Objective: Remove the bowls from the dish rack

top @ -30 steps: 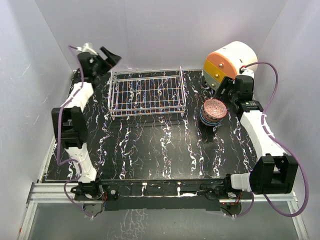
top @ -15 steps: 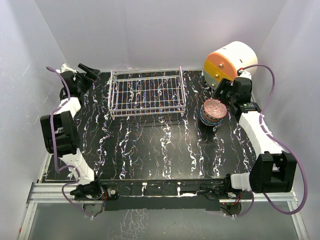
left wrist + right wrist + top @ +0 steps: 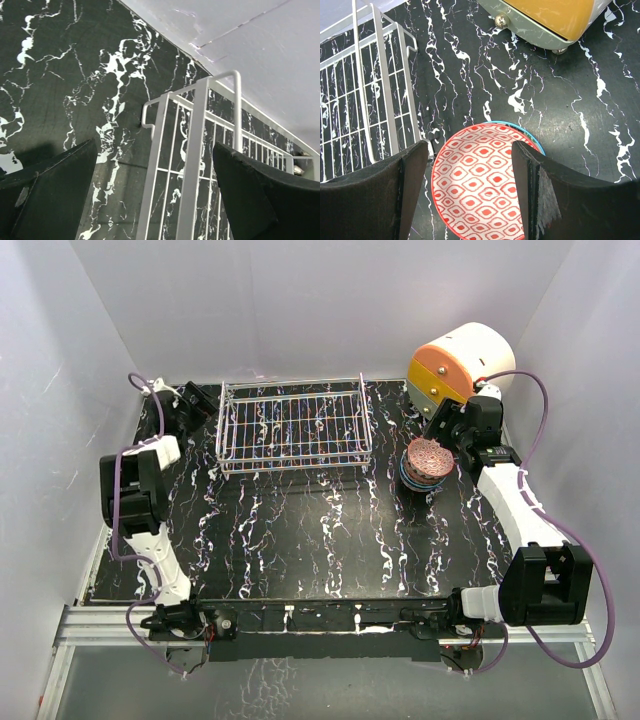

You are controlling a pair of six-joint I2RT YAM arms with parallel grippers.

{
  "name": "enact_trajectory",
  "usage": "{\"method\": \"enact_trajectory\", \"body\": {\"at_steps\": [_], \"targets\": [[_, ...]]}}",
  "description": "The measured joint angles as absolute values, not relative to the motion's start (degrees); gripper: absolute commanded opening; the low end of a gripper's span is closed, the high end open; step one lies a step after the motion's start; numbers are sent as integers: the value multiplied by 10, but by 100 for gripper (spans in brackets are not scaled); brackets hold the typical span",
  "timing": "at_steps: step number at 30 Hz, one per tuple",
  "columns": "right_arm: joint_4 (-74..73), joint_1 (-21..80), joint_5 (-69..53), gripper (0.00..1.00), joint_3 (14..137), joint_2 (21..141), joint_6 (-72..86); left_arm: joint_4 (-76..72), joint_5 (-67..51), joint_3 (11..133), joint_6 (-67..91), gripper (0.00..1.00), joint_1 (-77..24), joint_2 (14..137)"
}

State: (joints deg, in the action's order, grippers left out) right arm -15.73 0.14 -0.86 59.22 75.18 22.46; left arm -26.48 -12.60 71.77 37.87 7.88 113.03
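The dish rack (image 3: 293,427) of thin wire stands at the back middle of the table with no bowl in it. The bowls sit nested in one stack (image 3: 428,462) on the table right of the rack; the top bowl (image 3: 482,187) has a red-and-white patterned inside, and a blue rim shows under it. My right gripper (image 3: 447,432) is open just above and behind the stack, its fingers short of the top bowl (image 3: 469,150), holding nothing. My left gripper (image 3: 192,400) is open and empty, low at the rack's back left corner (image 3: 200,150), which shows between its fingers (image 3: 155,147).
A big white cylinder with an orange-yellow face (image 3: 460,362) lies at the back right, close behind the stack and the right gripper; it also shows in the right wrist view (image 3: 555,20). White walls enclose the table on the left, back and right. The rack's right end (image 3: 370,90) is close to the stack.
My left arm has swung from a raised pose down to the rack's back left corner. My right gripper has barely moved. The stack has not moved.
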Motion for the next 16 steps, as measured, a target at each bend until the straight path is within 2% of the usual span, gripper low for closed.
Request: {"method": "enact_trajectory", "body": {"at_steps": [10,16], "targets": [[-156,1,-8,70,592,752,224,-269,-109,718,371,97,76,1184],[-156,2,-4,65,592,752,223,-270,-107,718,374,97,77,1197]]}}
